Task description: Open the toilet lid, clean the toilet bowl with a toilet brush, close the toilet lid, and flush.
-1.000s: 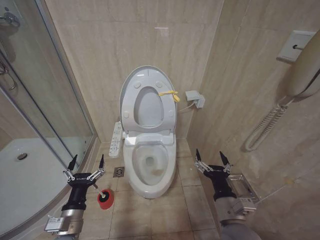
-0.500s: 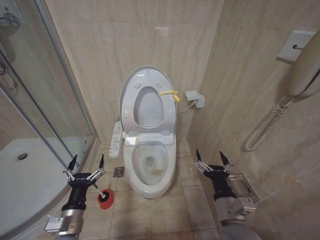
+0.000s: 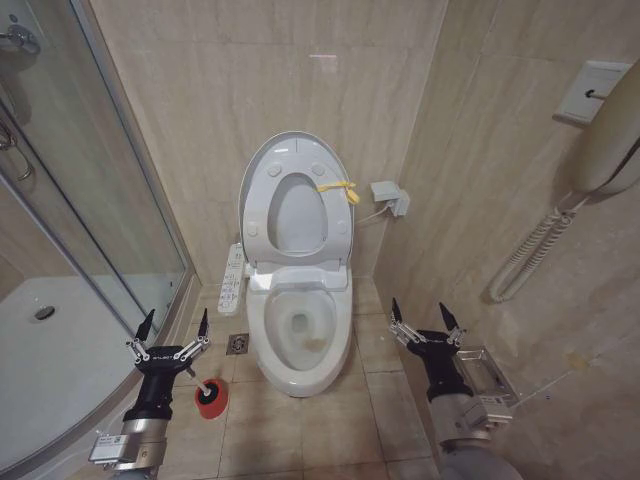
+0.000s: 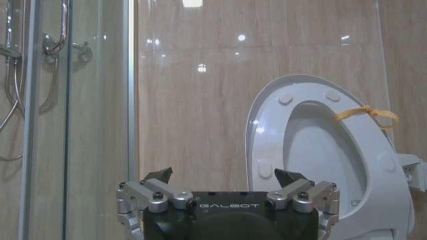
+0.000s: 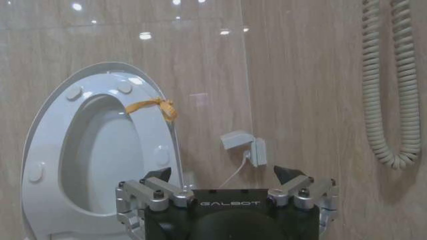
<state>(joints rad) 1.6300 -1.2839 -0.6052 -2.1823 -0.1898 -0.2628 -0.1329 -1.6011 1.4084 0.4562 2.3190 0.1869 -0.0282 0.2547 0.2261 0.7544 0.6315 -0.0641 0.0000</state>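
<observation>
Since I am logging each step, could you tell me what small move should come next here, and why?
Probably lower the left gripper onto the toilet brush. The lid already stands open against the wall, the bowl is exposed, and the brush sits in its red holder on the floor just beside that open, empty gripper. The right gripper waits open on the bowl's other side.

One toilet bowl stands on the floor, with one toilet lid raised behind it and one yellow tie on its edge. Beside the bowl sits one toilet brush, and two grippers, left and right, flank the bowl.
</observation>
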